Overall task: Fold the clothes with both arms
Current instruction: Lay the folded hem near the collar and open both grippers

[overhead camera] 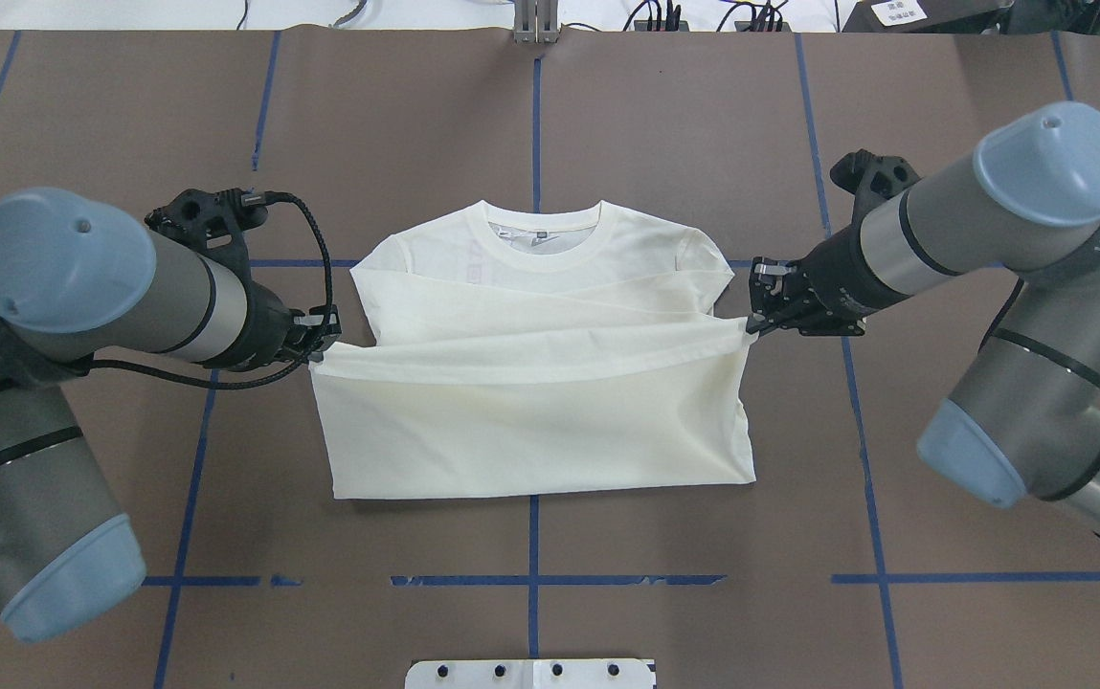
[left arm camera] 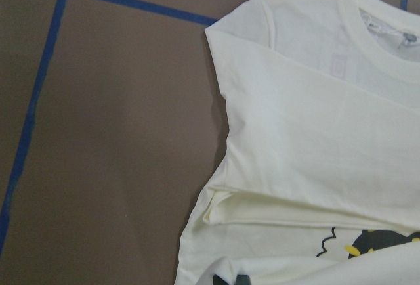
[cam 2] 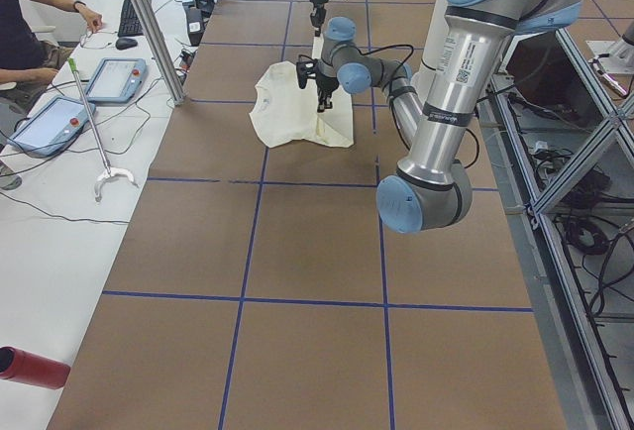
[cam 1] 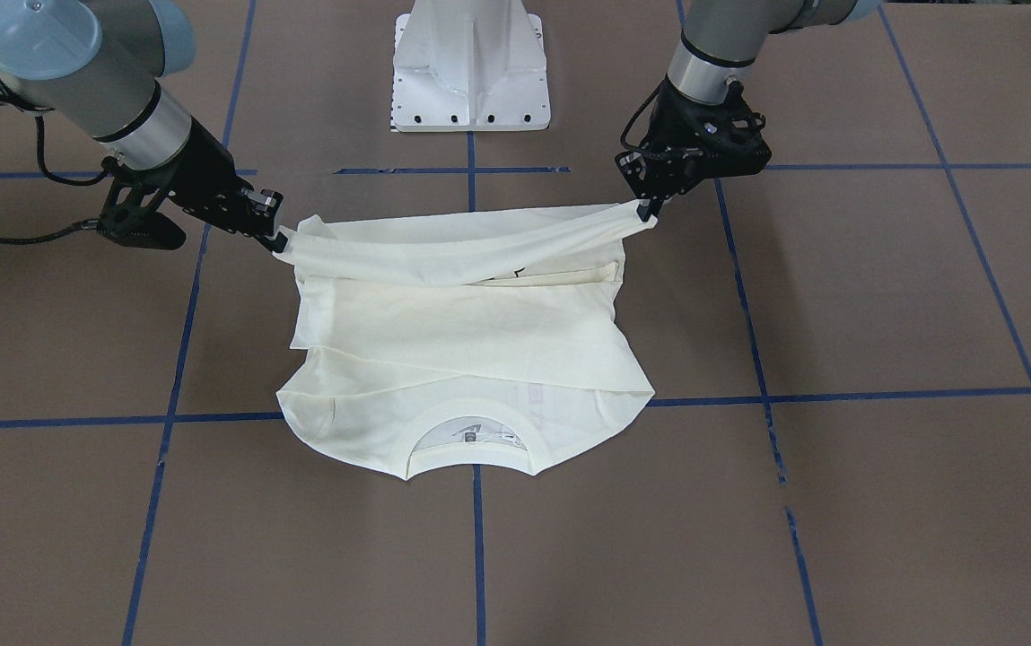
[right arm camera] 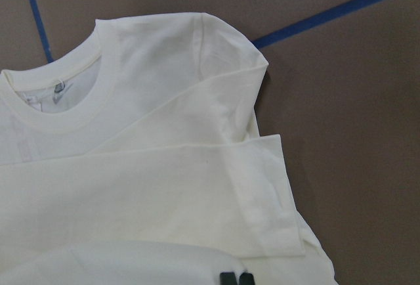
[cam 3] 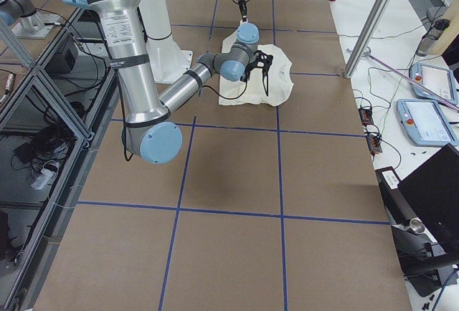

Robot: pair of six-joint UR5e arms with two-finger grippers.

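Shirt (overhead camera: 530,421) between hands (left (overhead camera: 315,352), right (overhead camera: 751,325))

Only one marking can be partly read: white letters beginning "WANA" are printed on the right arm (overhead camera: 1038,239), at two o'clock in the overhead view. Faint lettering (overhead camera: 473,260) is seen through the T-shirt (overhead camera: 530,421), at eight o'clock of the neck label (overhead camera: 538,233); neither can be read.
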